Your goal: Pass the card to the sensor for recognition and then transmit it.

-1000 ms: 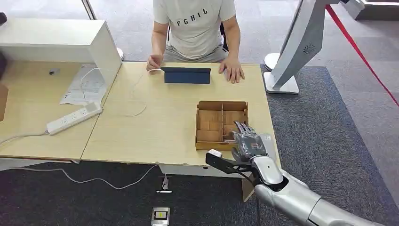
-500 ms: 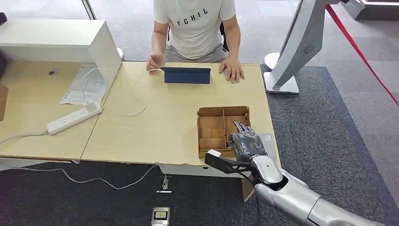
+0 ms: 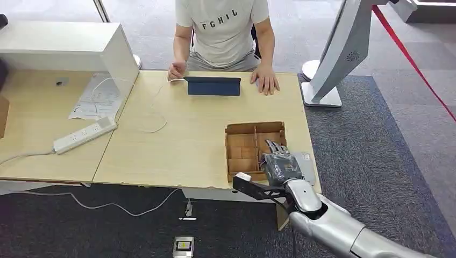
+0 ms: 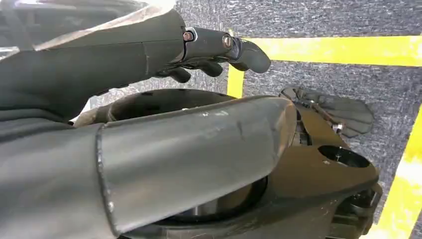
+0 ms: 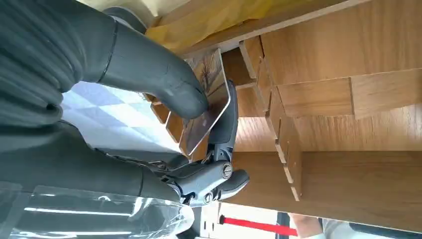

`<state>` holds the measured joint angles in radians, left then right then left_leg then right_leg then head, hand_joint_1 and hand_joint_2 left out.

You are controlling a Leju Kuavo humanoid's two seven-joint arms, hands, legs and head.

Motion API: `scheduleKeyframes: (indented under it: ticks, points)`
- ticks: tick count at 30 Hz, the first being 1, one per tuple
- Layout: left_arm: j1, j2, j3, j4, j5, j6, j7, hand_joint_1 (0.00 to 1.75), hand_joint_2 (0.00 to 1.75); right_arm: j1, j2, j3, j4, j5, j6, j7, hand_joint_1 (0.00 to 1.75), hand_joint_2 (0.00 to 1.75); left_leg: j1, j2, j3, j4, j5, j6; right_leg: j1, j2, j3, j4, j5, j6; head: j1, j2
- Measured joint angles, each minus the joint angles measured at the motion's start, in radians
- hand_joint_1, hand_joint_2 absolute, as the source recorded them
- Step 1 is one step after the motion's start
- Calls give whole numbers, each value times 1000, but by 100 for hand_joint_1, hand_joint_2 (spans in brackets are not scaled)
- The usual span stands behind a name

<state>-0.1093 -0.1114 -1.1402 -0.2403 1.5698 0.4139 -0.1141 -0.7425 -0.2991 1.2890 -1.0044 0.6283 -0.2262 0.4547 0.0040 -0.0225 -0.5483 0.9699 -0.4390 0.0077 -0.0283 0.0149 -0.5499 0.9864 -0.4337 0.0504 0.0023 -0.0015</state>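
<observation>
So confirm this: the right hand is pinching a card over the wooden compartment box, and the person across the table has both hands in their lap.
Wrong on the person: the head view shows both their hands resting on the table, beside the dark tablet. The right hand does pinch the card over the wooden compartment box.

An office or reception hall, probably a demo area: 2 pale wooden desks on grey carpet, a white power strip, papers, a red barrier strap and a white kiosk stand.
</observation>
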Motion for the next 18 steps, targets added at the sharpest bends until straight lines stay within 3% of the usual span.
scheduleKeyframes:
  ticks: [9, 18]
  points:
    - [0, 0, -2, 0, 0, -23, -13, 0, 0, 2, 0, -3, -18, 137, -171, -26, 175, 175, 0, 0, 0, 0, 0, 0, 0, 0, 0, 0, 0, 0, 0, 0]
    - [0, 0, -3, 0, 0, -26, -14, 0, 0, 2, -2, -15, -35, 165, -197, -36, 175, 175, 0, 0, 0, 0, 0, 0, 0, 0, 0, 0, 0, 0, 0, 0]
